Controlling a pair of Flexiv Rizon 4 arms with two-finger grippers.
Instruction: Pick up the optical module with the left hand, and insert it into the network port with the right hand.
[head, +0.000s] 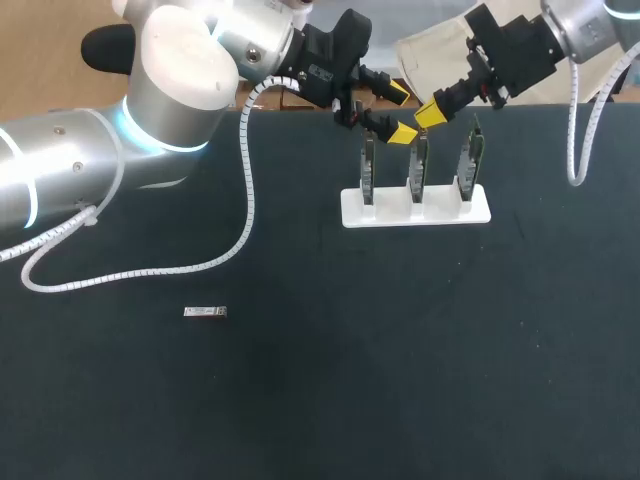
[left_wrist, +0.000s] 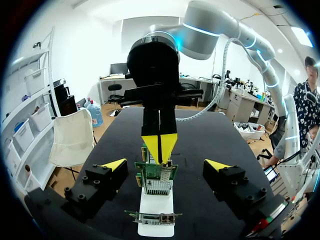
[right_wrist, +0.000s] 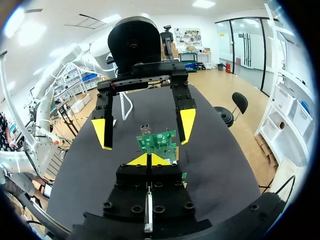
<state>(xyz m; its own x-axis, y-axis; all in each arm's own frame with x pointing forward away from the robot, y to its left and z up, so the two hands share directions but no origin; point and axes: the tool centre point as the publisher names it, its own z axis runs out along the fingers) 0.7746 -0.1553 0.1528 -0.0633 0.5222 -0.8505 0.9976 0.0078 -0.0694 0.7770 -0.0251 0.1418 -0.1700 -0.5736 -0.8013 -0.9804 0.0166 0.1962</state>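
One module already in the middle board: left pincer (head: 400, 114) gapes empty, right pincer (right_wrist: 148, 160) is pinched closed on nothing, both over the rack (head: 415, 208). Left needs the optical module (head: 205, 312) at the rack's 8 o'clock.

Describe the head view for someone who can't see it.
Open left jaws and shut right jaws nearly meet above a white stand holding three upright boards. The module lies untouched on the black table, far left.
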